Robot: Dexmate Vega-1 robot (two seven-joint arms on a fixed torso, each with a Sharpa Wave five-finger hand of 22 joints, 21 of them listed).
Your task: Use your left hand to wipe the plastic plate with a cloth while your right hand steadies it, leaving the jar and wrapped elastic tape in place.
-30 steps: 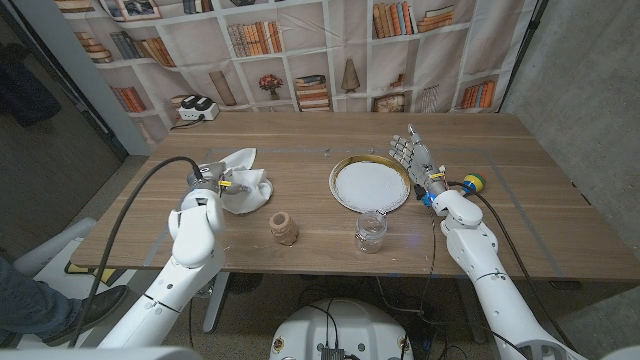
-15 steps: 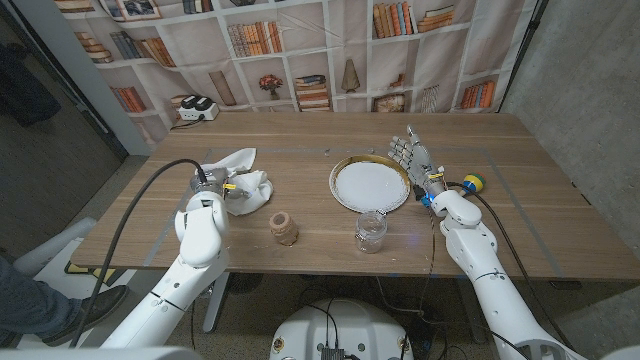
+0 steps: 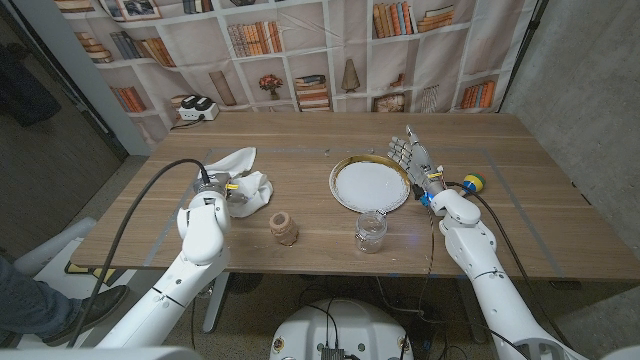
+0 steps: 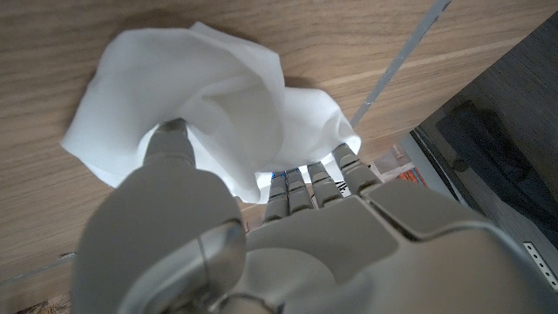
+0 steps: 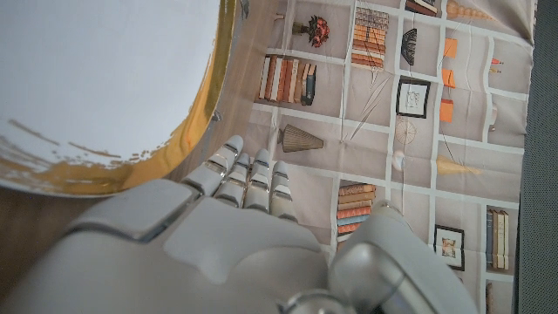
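Observation:
A white plastic plate point(image 3: 369, 186) with a gold rim lies at the table's middle, also seen close up as the plate point(image 5: 87, 78). My right hand point(image 3: 412, 156) stands at its right rim, fingers point(image 5: 248, 172) straight and apart, holding nothing. At the left a crumpled white cloth point(image 3: 247, 182) lies bunched, and my left hand point(image 3: 212, 192) is closing on its near edge. The wrist view shows the cloth point(image 4: 218, 96) between thumb and fingers point(image 4: 307, 180). A clear jar point(image 3: 370, 230) and the brown wrapped elastic tape point(image 3: 284, 228) stand in front of the plate.
A yellow and blue object point(image 3: 472, 183) lies beside my right wrist. A white device point(image 3: 195, 108) sits at the back left corner. A black cable point(image 3: 130, 215) loops off my left arm. A person's leg point(image 3: 22, 300) shows off the table's left.
My left hand has edged right and toward the near edge, gathering the cloth, which has bunched up slightly. The right hand, plate, jar and tape have not moved.

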